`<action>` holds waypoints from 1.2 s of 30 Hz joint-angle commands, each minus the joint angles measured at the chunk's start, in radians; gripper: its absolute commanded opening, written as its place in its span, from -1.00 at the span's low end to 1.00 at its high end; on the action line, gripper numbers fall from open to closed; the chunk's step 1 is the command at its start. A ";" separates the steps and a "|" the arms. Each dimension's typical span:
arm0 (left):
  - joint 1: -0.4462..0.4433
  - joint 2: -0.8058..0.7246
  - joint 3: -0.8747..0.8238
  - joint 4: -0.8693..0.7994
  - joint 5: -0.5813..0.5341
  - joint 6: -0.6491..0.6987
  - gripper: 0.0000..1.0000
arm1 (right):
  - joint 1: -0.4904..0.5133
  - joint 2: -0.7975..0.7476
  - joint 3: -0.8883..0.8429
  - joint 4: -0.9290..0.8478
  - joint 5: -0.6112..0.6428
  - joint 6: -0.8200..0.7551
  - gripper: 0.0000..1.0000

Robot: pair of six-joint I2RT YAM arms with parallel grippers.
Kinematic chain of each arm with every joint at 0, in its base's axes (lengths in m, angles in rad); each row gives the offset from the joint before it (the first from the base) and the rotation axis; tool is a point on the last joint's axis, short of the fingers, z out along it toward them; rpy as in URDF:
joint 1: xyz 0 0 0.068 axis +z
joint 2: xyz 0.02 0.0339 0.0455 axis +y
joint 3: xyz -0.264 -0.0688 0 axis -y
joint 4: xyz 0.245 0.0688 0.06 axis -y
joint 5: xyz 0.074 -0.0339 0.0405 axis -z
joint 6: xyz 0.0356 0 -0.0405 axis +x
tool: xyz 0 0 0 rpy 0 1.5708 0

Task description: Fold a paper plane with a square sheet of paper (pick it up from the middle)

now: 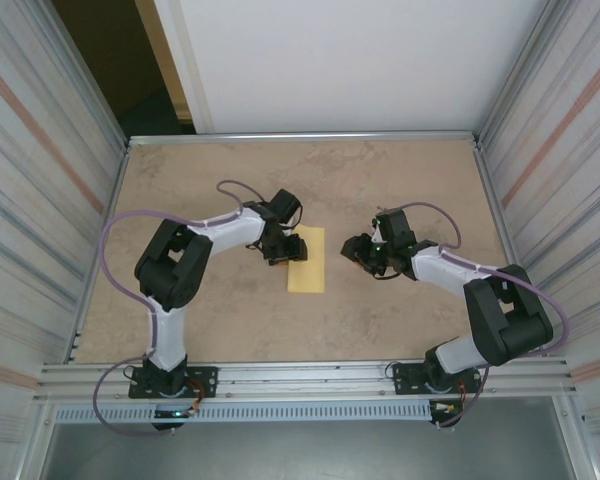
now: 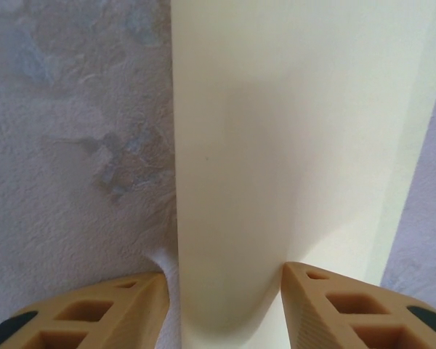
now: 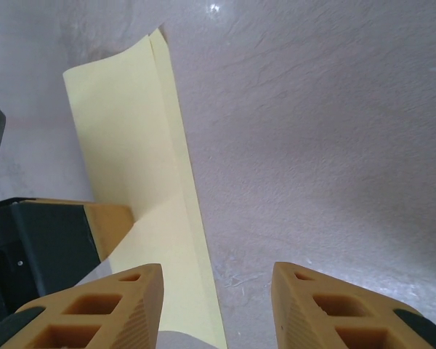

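Observation:
The square sheet of paper [image 1: 308, 268] lies near the middle of the table, folded over into a narrow pale-yellow rectangle. My left gripper [image 1: 291, 248] sits at its left long edge. In the left wrist view the top layer of the sheet [image 2: 276, 131] curls up between the tan fingers. The left gripper [image 2: 224, 273] is open: the right finger touches the paper and a strip of table shows beside the left one. My right gripper [image 1: 353, 250] is open just right of the sheet. In its wrist view the right gripper [image 3: 216, 267] has part of the sheet and bare table between its fingers, and the sheet [image 3: 131, 131] runs just inside its left finger.
The beige marbled table [image 1: 410, 180] is boxed in by corrugated walls [image 1: 40, 180] left and right. A white panel [image 1: 340, 60] stands behind it and a metal rail [image 1: 300, 378] runs along the near edge. The left gripper's finger [image 3: 110, 222] shows beyond the sheet in the right wrist view.

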 commanded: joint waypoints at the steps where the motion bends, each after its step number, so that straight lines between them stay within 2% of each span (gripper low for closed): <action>1: -0.055 0.240 -0.075 -0.011 -0.039 0.042 -0.02 | -0.012 0.021 0.018 -0.024 0.007 0.001 -0.16; 22: -0.060 0.352 -0.001 -0.068 -0.017 0.046 0.17 | -0.019 0.130 0.039 0.042 -0.065 0.007 -0.15; 36: -0.060 0.375 0.008 -0.084 -0.038 0.011 0.14 | -0.019 0.126 0.037 0.042 -0.062 0.009 -0.16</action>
